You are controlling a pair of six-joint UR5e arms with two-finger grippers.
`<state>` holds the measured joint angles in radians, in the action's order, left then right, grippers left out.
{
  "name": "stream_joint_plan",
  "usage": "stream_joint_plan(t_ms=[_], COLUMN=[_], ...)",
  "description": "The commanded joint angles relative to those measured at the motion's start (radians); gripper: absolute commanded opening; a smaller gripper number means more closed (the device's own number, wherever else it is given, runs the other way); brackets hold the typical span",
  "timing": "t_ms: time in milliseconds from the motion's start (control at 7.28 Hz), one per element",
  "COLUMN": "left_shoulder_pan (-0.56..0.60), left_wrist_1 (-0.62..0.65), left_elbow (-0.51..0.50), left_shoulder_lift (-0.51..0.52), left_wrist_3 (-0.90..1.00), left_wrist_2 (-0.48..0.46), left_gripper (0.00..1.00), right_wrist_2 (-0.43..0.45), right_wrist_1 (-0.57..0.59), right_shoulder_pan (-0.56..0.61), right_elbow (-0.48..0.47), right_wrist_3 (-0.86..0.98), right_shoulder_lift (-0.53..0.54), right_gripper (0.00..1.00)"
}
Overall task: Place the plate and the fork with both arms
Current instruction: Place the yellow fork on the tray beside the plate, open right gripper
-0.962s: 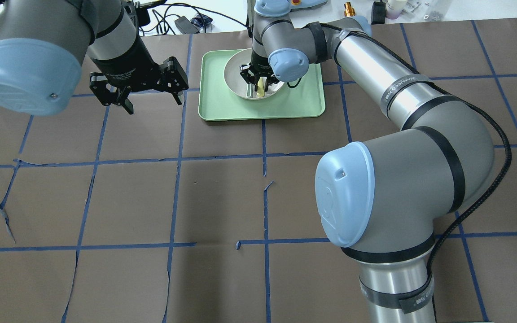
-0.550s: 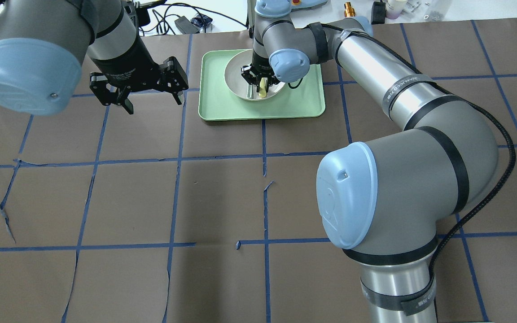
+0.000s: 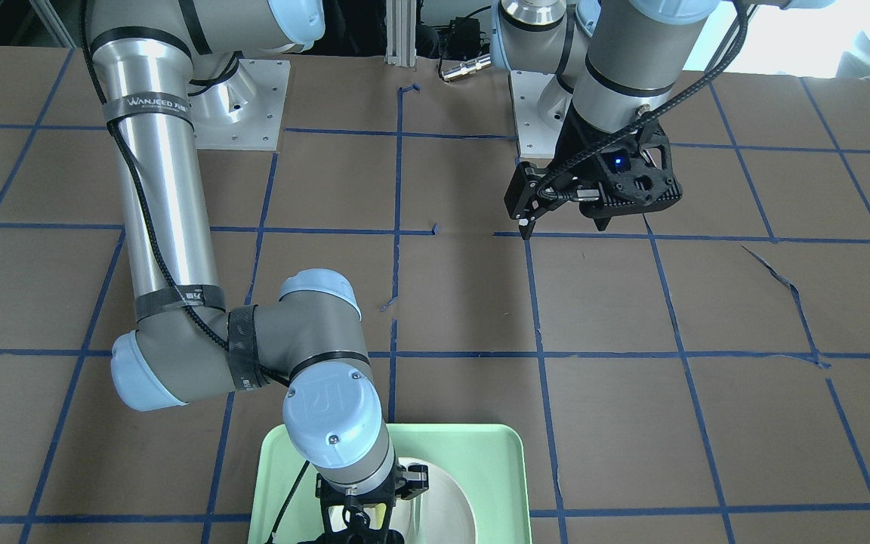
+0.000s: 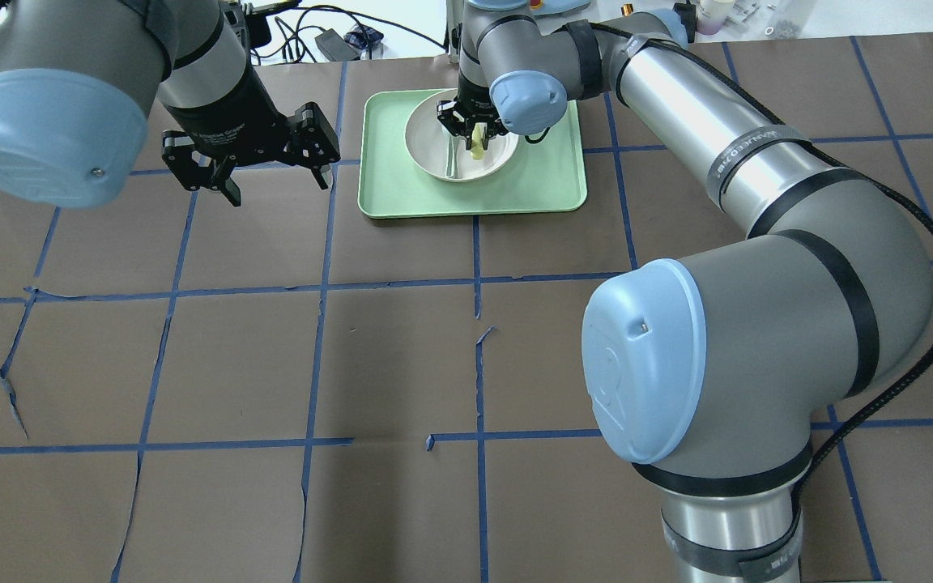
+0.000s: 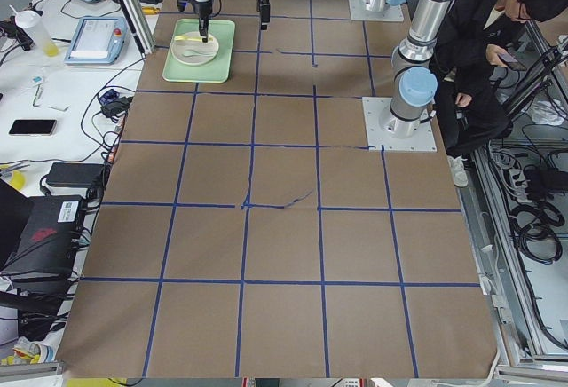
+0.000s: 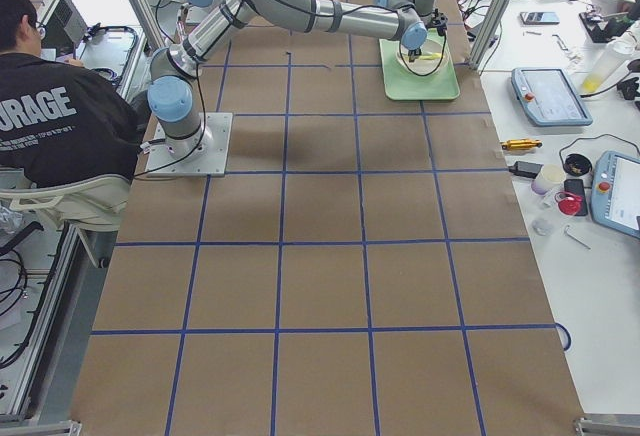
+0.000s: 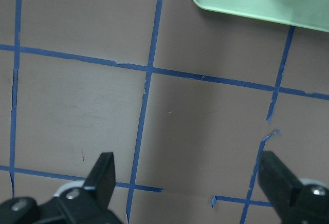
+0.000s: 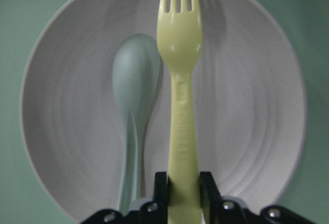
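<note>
The white plate (image 4: 432,154) sits in the mint-green tray (image 4: 551,180) at the far middle of the table. My right gripper (image 4: 473,128) is over the plate, shut on the handle of the pale yellow fork (image 4: 476,144). In the right wrist view the fork (image 8: 181,75) sticks out from between the fingers (image 8: 207,184) above the plate (image 8: 252,111). My left gripper (image 4: 278,188) is open and empty, hovering over the table left of the tray; the left wrist view shows its fingers (image 7: 103,168) spread wide.
A grey-green spoon (image 8: 134,85) lies in the plate beside the fork. Brown paper with blue tape lines (image 4: 321,285) covers the table. Cables and small devices (image 4: 337,36) lie past the far edge. A person (image 5: 493,41) sits by the robot's base.
My right gripper has moved up and slightly away with the fork held in it, so the fork is off the plate. My left arm has not moved.
</note>
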<state>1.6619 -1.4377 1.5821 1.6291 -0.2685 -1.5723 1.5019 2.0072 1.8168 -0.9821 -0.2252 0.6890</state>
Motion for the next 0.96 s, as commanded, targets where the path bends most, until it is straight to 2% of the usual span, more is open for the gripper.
stream_joint_plan(t_ms=[0,275,550,687,824], left_shoulder_pan=[0.001,0.001,0.001,0.001,0.001], left_wrist_1=[0.0,0.005,0.006,0.006,0.006], left_elbow=[0.001,0.018,0.021,0.021,0.021], left_shoulder_lift=[0.003,0.005,0.005,0.005,0.003], left_wrist_3=[0.0,-0.002,-0.002,-0.002,-0.002], left_wrist_2=[0.0,0.002,0.002,0.002,0.002], left_gripper=[1.0,1.0,1.0,1.0,1.0], right_wrist_2=[0.038,0.026,0.023,0.02,0.02], right_wrist_1=[-0.002,0.001,0.011,0.022,0.031], right_shoulder_pan=[-0.063,-0.12,-0.122,-0.122,-0.122], right_elbow=[-0.042,-0.093,-0.13,-0.144,-0.153], right_wrist_3=[0.077,0.148,0.138,0.138,0.138], right_shoulder_lift=[0.018,0.027,0.023,0.023,0.03], right_gripper=[0.29,0.29,0.29,0.46,0.95])
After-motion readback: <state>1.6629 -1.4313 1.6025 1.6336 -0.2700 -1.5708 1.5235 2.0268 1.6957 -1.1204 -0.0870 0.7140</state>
